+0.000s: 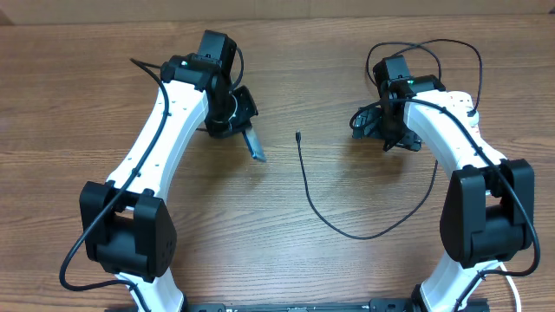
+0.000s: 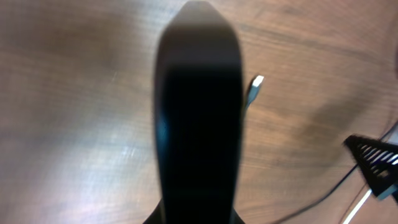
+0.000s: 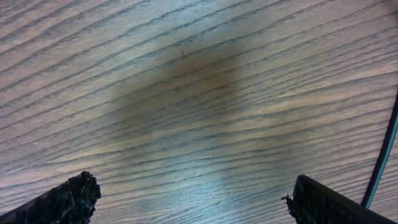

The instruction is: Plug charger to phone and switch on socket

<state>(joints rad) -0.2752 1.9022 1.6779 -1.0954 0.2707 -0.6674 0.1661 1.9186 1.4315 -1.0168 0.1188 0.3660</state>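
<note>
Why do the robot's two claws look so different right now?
The left gripper is pinched shut; the right gripper is spread wide open. The left gripper holds the phone; the right gripper holds nothing, and only bare table shows between its fingers. Both are black and hang over the wood near the charger.

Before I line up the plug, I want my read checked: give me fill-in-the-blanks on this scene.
1. The left pincer is ___ on the phone.
2. The right pincer stands ___, holding nothing.
3. The charger has its connector tip lying ___ the two pincers.
Missing words: shut; open; between.
</note>
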